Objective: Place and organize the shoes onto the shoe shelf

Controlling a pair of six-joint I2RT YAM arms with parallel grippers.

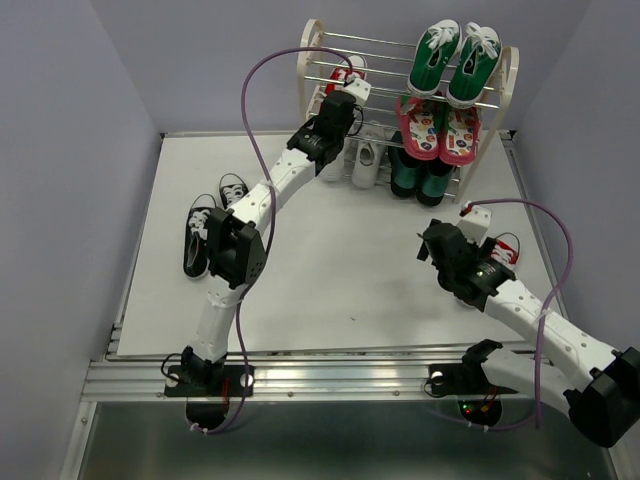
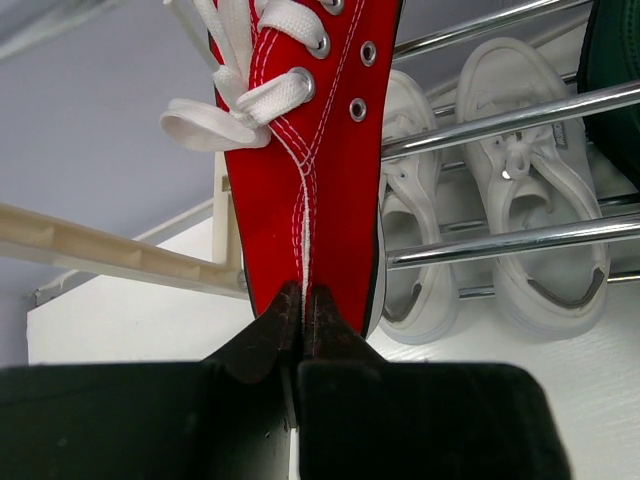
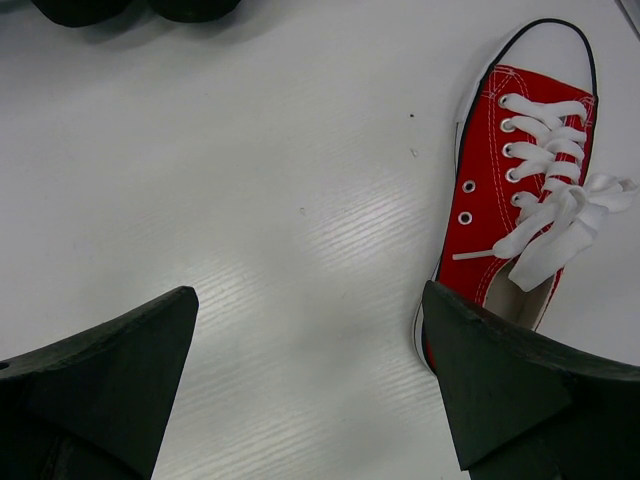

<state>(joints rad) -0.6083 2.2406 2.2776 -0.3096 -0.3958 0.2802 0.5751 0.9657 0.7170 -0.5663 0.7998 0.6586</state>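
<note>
Pale lilac walls close in a white surface point(image 1: 330, 270); at its far edge stands the shoe shelf point(image 1: 312, 40). The left fingers point(image 2: 325, 320) are pinched tight on the heel of a red sneaker point(image 2: 300, 130), held at the shelf's left end with its toe pointing away from the arm; whether its sole rests on the rods I cannot tell. Beneath it, under the rods, sit the white sneakers point(image 2: 530, 200) side by side. The black sneakers point(image 1: 205, 235) lie on the surface by the left wall, well apart from the shelf. The right fingers point(image 3: 110, 370) are spread wide and hold nothing, low over the surface; the second red sneaker point(image 3: 520, 190) lies just beside the right-hand finger. Green sneakers point(image 1: 455, 60), pink patterned shoes point(image 1: 440, 128) and dark green boots point(image 1: 420, 175) fill the shelf's right half.
</note>
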